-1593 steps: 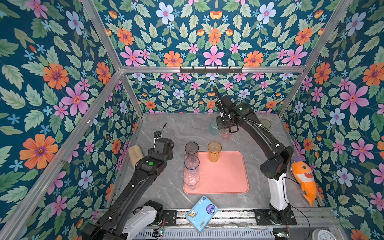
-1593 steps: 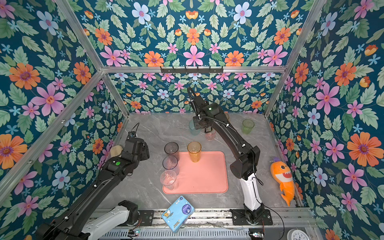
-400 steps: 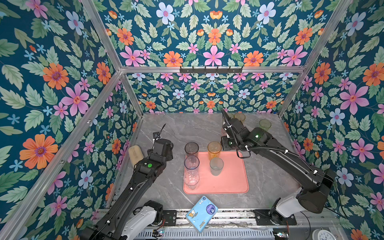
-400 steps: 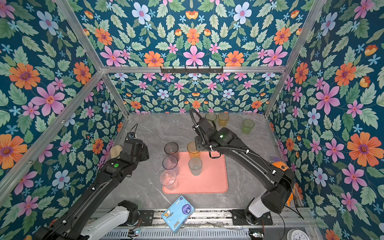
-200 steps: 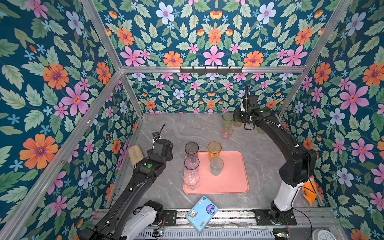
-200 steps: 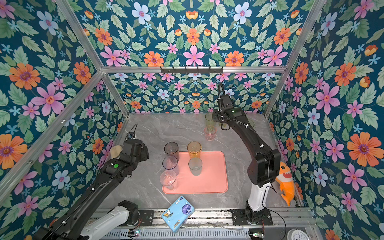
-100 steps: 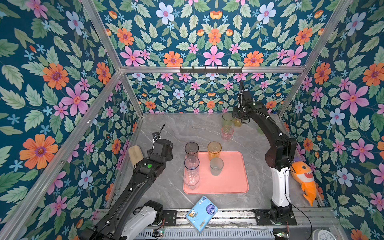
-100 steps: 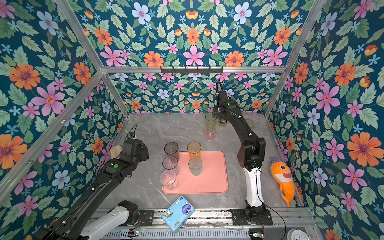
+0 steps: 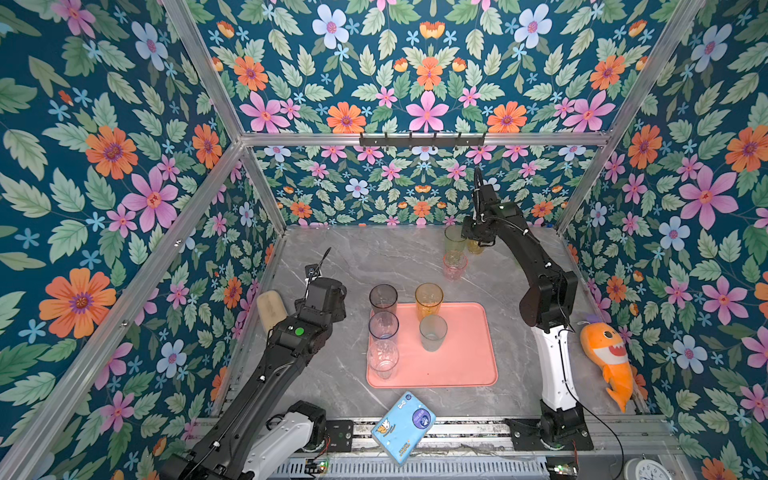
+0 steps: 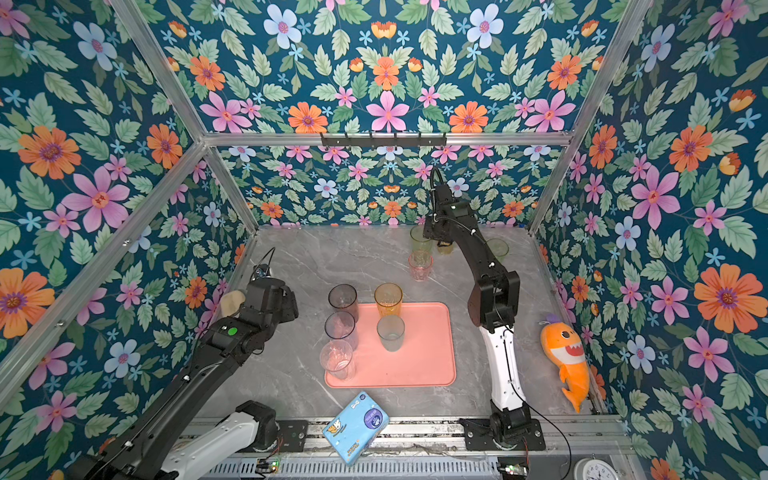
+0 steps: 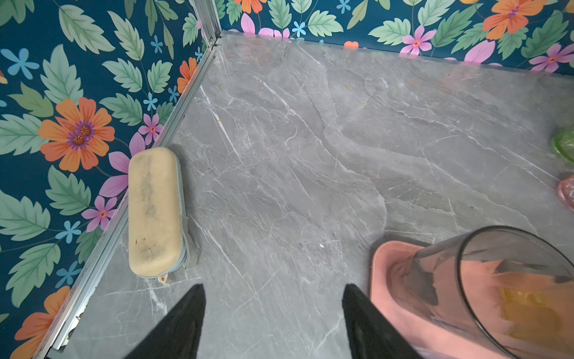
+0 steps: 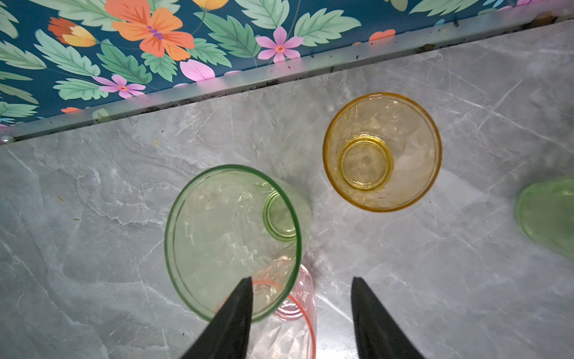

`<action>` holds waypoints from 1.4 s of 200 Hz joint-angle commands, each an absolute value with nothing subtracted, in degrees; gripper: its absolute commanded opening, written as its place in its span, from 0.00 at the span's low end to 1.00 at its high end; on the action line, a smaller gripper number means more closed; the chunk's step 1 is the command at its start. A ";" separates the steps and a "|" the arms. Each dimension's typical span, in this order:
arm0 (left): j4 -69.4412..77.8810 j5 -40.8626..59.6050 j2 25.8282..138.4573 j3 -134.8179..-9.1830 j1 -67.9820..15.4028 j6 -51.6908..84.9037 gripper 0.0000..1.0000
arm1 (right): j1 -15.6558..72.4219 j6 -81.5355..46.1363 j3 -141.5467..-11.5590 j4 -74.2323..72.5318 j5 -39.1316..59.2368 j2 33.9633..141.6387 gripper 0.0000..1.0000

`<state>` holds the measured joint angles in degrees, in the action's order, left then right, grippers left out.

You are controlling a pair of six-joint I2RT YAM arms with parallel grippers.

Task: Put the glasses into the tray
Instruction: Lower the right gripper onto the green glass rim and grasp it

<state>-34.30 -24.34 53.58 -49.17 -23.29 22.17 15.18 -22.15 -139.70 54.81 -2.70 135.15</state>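
The salmon-pink tray (image 9: 465, 357) lies mid-table. On it stand the smoky grey (image 9: 383, 299), pale blue (image 9: 383, 326), clear (image 9: 382, 359), orange (image 9: 428, 299) and teal (image 9: 432, 332) glasses. By the back wall, on the table, stand a yellow-green glass (image 12: 233, 236), a pink one (image 12: 289, 307), an amber one (image 12: 382, 152) and another green one (image 10: 496, 249). My right gripper (image 12: 301, 283) hovers open above these, one finger over the yellow-green rim, the pink glass below the gap. My left gripper (image 11: 272, 287) is open over bare table left of the tray, beside the grey glass (image 11: 497, 279).
A beige zip case (image 11: 153, 211) lies against the left wall. A blue cartoon packet (image 9: 403, 426) rests on the front rail. An orange shark plush (image 9: 609, 353) leans on the right wall. Floral walls close in three sides.
The right arm has barely moved, its gripper still over the back glasses. The left arm has not moved.
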 commanded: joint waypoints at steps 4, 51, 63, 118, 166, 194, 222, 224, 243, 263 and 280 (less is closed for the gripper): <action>-33.93 -25.08 53.70 -49.13 -23.22 22.06 0.72 | 15.03 -22.43 -140.92 55.39 -1.33 136.12 0.51; -33.99 -25.05 53.70 -49.06 -23.20 22.06 0.73 | 15.01 -22.61 -141.77 54.53 1.03 137.53 0.45; -34.01 -24.97 53.70 -49.04 -23.21 22.11 0.73 | 14.99 -22.89 -141.85 54.17 1.28 137.83 0.45; -34.00 -24.87 53.79 -49.11 -23.27 21.98 0.72 | 15.01 -23.33 -143.44 53.88 2.40 139.41 0.41; -34.01 -24.77 54.05 -49.13 -23.20 21.94 0.72 | 15.02 -23.80 -143.35 53.11 3.28 139.95 0.37; -33.84 -24.62 54.31 -49.21 -23.20 21.82 0.72 | 14.97 -23.77 -143.38 52.66 3.43 140.35 0.36; -34.01 -24.59 54.38 -49.22 -23.20 21.81 0.72 | 14.99 -23.99 -143.54 52.85 3.52 140.95 0.34; -34.01 -24.54 54.40 -49.22 -23.20 21.78 0.72 | 14.98 -24.02 -143.53 52.83 3.52 140.97 0.34; -34.01 -24.53 54.32 -49.13 -23.21 21.84 0.72 | 14.97 -24.24 -143.53 52.80 3.74 141.03 0.34; -34.01 -24.53 54.23 -49.13 -23.20 21.80 0.72 | 14.95 -24.26 -143.57 52.69 3.88 141.06 0.33; -34.01 -24.44 54.32 -49.13 -23.20 21.84 0.72 | 14.96 -24.22 -143.54 52.72 3.80 141.00 0.33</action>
